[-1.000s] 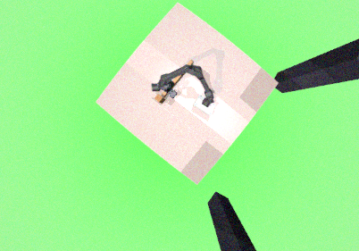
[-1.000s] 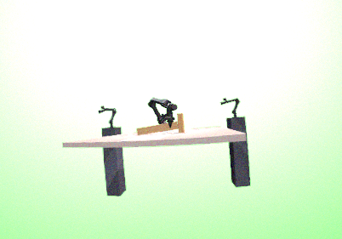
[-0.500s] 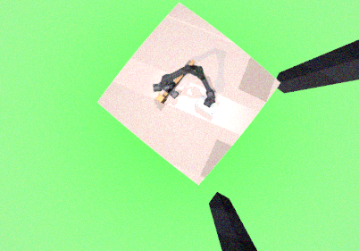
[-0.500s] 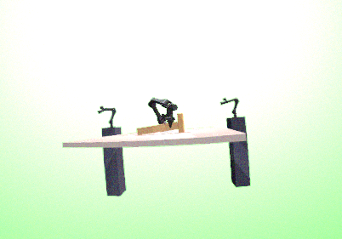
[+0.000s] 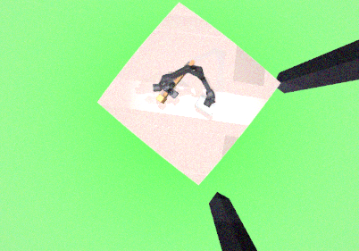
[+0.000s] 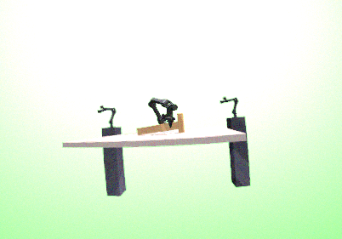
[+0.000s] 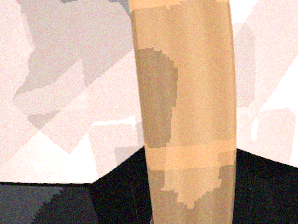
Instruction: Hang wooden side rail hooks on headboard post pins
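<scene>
The wooden side rail [image 5: 182, 72] [image 6: 154, 129] [image 7: 182, 43] lies slanted, with its low far end on the table [image 5: 179, 146] [image 6: 102, 144] and its other end raised beside the upright headboard post [image 6: 181, 122], which also shows in the overhead view [image 5: 161, 98]. My gripper [image 5: 168, 89] [image 6: 169, 125] is shut on the rail close to the post end. In the wrist view the rail runs straight up between the dark fingers. The steel hooks, the slot and the pins are too small or hidden to make out.
The arm's base [image 5: 208, 101] stands on the table to the right of the rail. Two dark pillars [image 6: 114, 161] [image 6: 239, 152] carrying small camera arms stand off the table's left and right sides.
</scene>
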Robot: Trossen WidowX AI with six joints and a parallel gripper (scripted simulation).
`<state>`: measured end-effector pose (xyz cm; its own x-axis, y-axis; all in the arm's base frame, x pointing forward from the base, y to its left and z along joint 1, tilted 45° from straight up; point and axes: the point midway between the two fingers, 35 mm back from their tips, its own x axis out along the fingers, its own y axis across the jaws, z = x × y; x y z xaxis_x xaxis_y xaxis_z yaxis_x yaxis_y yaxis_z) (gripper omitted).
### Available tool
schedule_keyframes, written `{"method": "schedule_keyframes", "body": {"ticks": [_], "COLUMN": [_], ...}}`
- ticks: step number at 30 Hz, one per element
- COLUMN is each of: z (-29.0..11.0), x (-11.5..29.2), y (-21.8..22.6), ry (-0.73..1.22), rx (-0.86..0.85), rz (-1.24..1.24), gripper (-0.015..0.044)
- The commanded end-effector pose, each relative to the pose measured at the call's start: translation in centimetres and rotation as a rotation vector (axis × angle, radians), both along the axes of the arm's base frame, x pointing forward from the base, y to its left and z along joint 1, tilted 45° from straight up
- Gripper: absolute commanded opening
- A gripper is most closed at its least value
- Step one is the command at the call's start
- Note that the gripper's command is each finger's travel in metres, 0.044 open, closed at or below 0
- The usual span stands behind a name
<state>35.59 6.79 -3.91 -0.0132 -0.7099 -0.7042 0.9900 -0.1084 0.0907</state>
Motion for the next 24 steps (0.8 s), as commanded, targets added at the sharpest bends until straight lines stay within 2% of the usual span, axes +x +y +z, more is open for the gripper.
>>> {"method": "schedule_keyframes", "body": {"ticks": [1, 24], "z": [0.14, -0.11], "x": [0.14, 0.13], "y": [0.64, 0.41], "ry": [-0.01, -0.011], "rx": [0.007, 0.007], "rz": [0.006, 0.006], "gripper": [0.0, 0.0]}}
